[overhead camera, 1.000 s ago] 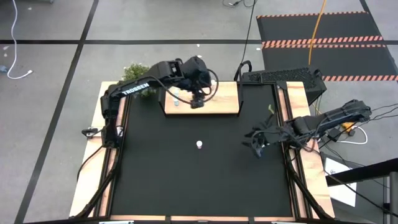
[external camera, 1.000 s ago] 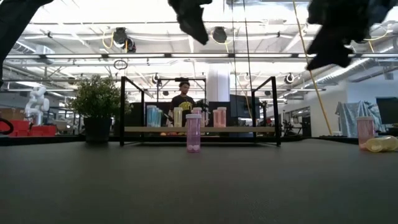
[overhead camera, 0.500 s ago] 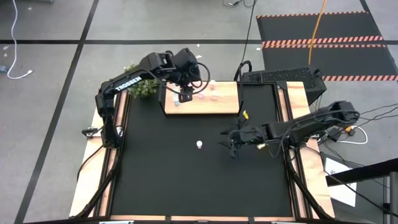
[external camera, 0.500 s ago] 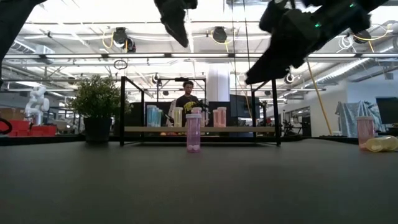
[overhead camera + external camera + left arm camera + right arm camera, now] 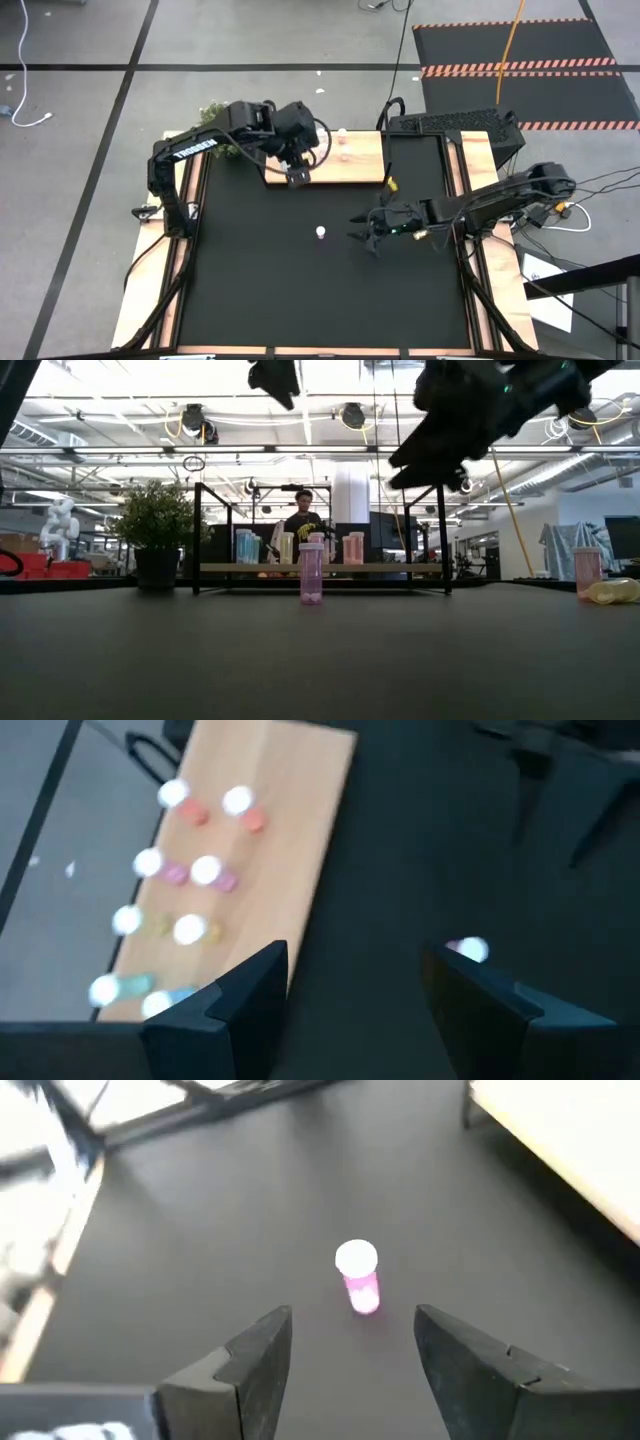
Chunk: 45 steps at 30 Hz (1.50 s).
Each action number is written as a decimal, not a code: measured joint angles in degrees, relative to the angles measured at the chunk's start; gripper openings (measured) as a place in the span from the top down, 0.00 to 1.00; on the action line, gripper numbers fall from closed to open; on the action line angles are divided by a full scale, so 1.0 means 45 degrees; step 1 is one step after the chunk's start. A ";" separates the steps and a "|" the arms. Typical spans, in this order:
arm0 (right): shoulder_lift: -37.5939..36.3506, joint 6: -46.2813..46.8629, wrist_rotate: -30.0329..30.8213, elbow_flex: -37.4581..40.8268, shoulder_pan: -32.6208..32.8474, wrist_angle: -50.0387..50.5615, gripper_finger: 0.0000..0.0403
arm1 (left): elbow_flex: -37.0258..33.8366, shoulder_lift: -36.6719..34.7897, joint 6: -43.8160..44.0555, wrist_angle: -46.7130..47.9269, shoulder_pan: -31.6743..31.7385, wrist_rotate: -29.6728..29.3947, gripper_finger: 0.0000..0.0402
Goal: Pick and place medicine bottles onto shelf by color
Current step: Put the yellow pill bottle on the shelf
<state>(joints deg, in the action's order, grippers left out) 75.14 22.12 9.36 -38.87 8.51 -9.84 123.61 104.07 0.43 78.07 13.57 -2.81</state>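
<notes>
Green bushy plant (image 5: 222, 128) in a dark pot at the far left corner of the black table top (image 5: 300, 290), also seen in the low view (image 5: 157, 530). Dark bulky object just past the far right corner; orange cable (image 5: 512, 40) and striped black floor mats (image 5: 515, 60) on the grey floor beyond. Person in dark shirt (image 5: 297, 520) standing far back in the room, white figure (image 5: 57, 525) at far left.

1 pink bottle (image 5: 321, 232) upright mid-table, most others on shelf (image 5: 362, 165)

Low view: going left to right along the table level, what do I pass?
Green plant → shelf with the pink bottle standing in front of it → second pink bottle at far right.
</notes>
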 joint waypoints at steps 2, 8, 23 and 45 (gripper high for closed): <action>-0.0951 0.1706 -0.0087 -0.0009 0.0035 0.1569 0.49 | 0.0000 0.0000 0.0087 -0.0408 -0.0353 0.0001 0.43; -0.3506 0.7850 -0.0173 0.0005 0.0923 0.6387 0.50 | -0.0041 0.0000 0.0918 -0.1480 -0.1369 -0.0009 0.43; -0.4186 1.9408 -0.1378 0.0029 0.3171 1.3931 0.50 | -0.0063 0.0131 -0.0878 -0.3181 -0.1281 -0.0796 0.43; -0.4193 2.4260 -0.1097 0.2404 0.1432 1.2323 0.50 | -0.0063 0.0131 -0.3820 -0.3420 0.1405 -0.0656 0.43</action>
<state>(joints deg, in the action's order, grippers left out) 56.27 131.29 4.43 -28.05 14.96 45.62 123.33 104.66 -16.76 62.68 19.89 -5.76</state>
